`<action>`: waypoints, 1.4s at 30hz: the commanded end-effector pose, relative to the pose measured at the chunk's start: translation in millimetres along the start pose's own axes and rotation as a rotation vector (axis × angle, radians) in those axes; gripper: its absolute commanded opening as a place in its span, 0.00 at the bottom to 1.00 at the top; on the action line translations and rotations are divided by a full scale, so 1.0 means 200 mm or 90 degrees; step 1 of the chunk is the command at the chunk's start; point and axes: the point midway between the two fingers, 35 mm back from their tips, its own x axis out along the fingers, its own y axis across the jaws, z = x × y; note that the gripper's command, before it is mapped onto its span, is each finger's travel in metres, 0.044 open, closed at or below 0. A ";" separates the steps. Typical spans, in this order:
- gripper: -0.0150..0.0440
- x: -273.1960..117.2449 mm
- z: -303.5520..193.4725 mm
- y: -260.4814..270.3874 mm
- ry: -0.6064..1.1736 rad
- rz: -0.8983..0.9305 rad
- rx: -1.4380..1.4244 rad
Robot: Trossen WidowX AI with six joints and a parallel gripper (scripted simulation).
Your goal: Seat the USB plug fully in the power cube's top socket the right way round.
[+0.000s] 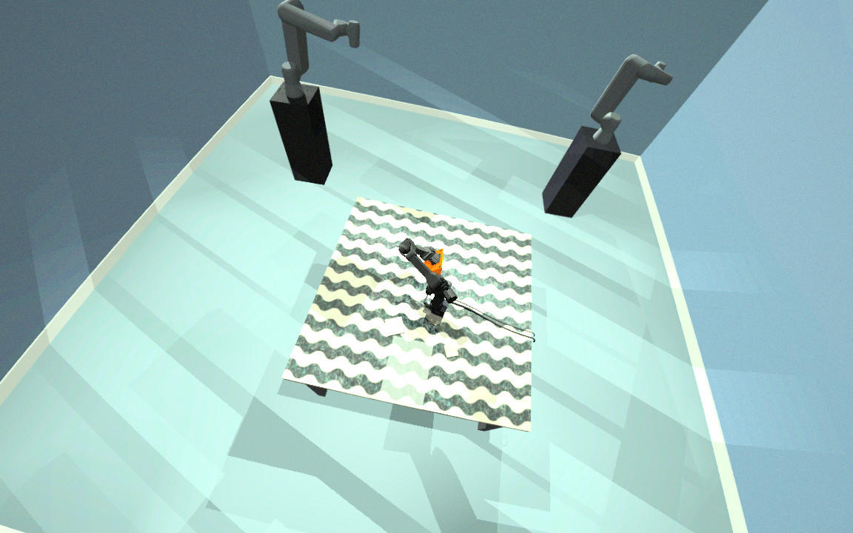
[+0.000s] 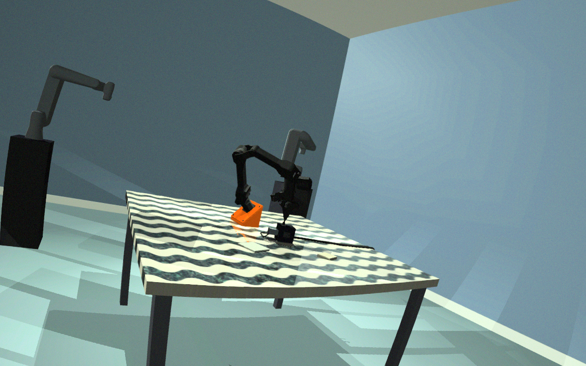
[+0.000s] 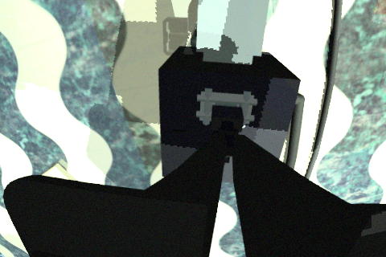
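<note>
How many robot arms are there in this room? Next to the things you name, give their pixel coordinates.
3. One black arm (image 1: 421, 265) (image 2: 265, 160) is mounted on the orange base on the table; two grey arms (image 1: 295, 46) (image 2: 50, 97) stand on separate black pedestals beyond it. Others could be out of view.

1 pale block (image 3: 233, 20) and 1 looping cable (image 3: 333, 48) flank the cube (image 3: 181, 88).
</note>
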 end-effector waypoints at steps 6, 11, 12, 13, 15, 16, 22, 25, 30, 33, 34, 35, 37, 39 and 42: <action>0.25 0.01 0.01 0.00 -0.003 -0.001 0.001; 0.25 0.01 0.01 0.00 -0.003 -0.001 0.001; 0.25 0.01 0.01 0.00 -0.003 -0.001 0.001; 0.25 0.01 0.01 0.00 -0.003 -0.001 0.001; 0.25 0.01 0.01 0.00 -0.003 -0.001 0.001; 0.25 0.01 0.01 0.00 -0.003 -0.001 0.001; 0.25 0.01 0.01 0.00 -0.003 -0.001 0.001; 0.25 0.01 0.01 0.00 -0.003 -0.001 0.001; 0.25 0.01 0.01 0.00 -0.003 -0.001 0.001; 0.25 0.01 0.01 0.00 -0.003 -0.001 0.001; 0.30 0.00 0.00 0.00 0.001 0.001 0.000; 0.34 0.00 0.00 0.00 0.001 0.001 0.000; 0.42 0.00 0.00 0.00 0.001 0.001 0.000; 0.42 0.00 0.00 0.00 0.001 0.001 0.000; 0.42 0.00 0.00 0.00 0.001 0.001 0.000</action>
